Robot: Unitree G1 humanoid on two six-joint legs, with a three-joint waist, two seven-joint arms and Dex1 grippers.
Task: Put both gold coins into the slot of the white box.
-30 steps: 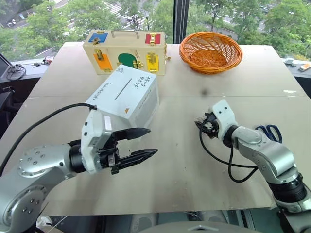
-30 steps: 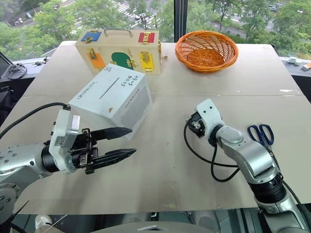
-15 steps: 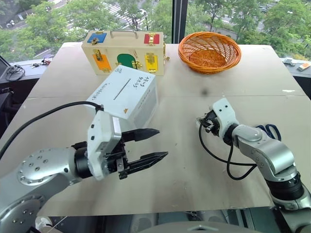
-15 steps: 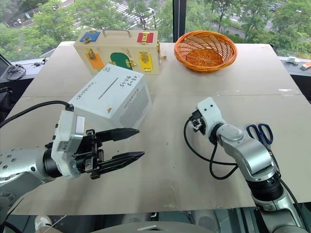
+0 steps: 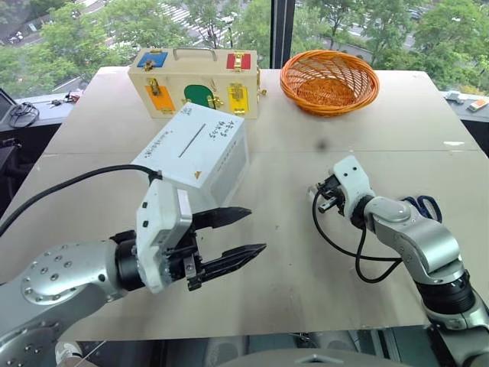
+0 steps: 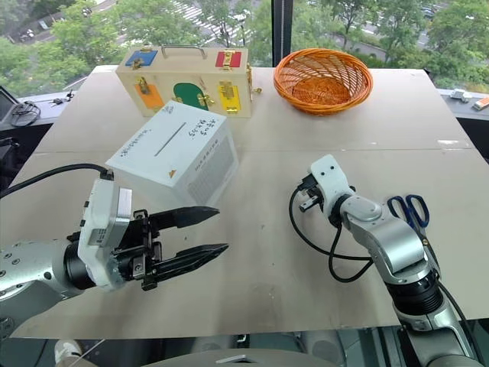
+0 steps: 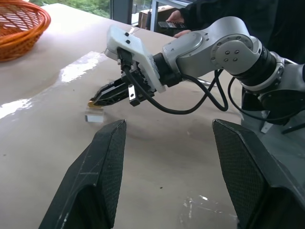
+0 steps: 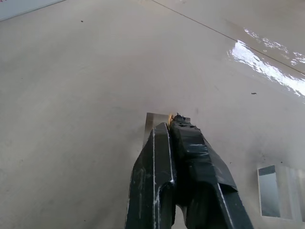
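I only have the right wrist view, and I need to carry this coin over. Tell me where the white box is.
Observer: The box sits tilted on the table, to the robot's left of your right hand and farther away. Its slot faces up.
Operator: Report the left hand.
Observer: The left hand hovers open just in front of the box, holding nothing.
Operator: Check my grip from the side.
Observer: In the left wrist view your hand is shut on a coin, directly above a clear holder.
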